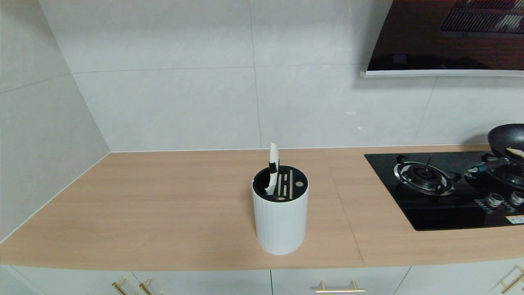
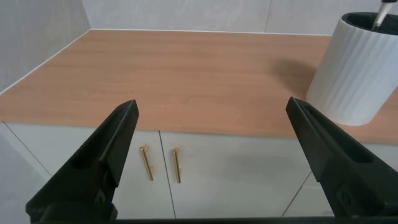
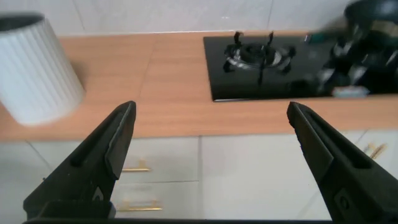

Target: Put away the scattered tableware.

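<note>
While both arms hover out in front of the cabinets, the white ribbed cylindrical holder with a black slotted top (image 1: 280,221) stands upright near the front edge of the pale wooden countertop (image 1: 163,205). A white utensil handle with a black band (image 1: 273,168) sticks up out of the opening on the holder's left side, leaning slightly.

The left gripper (image 2: 210,107) is spread wide with nothing between its black fingers. It sits just off the counter's front edge, facing the white cabinet doors with slim brass handles (image 2: 160,165), with the holder off to its right.

The right gripper (image 3: 210,111) is likewise splayed and empty, facing the stretch of counter between the holder and the black glass gas hob (image 1: 442,192). A black frying pan (image 1: 507,139) rests on the hob's right-hand burner.
</note>
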Tool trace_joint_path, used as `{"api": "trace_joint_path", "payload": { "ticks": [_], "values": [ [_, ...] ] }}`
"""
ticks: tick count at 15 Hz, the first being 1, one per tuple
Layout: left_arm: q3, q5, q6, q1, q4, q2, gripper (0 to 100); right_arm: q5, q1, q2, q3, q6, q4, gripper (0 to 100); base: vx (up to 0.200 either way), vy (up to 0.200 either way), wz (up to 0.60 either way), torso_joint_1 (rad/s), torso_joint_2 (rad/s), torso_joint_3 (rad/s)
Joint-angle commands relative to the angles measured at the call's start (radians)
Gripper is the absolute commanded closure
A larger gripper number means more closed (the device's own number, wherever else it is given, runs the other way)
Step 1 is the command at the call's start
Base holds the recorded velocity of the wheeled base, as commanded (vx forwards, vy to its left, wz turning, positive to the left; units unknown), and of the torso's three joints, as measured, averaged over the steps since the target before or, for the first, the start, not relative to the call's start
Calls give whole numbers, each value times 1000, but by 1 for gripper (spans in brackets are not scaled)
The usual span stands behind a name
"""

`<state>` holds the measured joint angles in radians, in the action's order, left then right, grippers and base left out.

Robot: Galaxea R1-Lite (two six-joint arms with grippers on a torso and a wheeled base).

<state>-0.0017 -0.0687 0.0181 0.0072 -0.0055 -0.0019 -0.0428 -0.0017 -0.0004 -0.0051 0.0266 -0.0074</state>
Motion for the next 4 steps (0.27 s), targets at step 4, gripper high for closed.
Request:
{"api": "trace_joint_path", "payload": {
  "ticks": [4],
  "values": [
    [0, 0, 0, 0, -1, 2, 0, 7, 0, 0, 5, -14, 6, 0, 0, 0, 0, 0, 0, 0]
  ]
}}
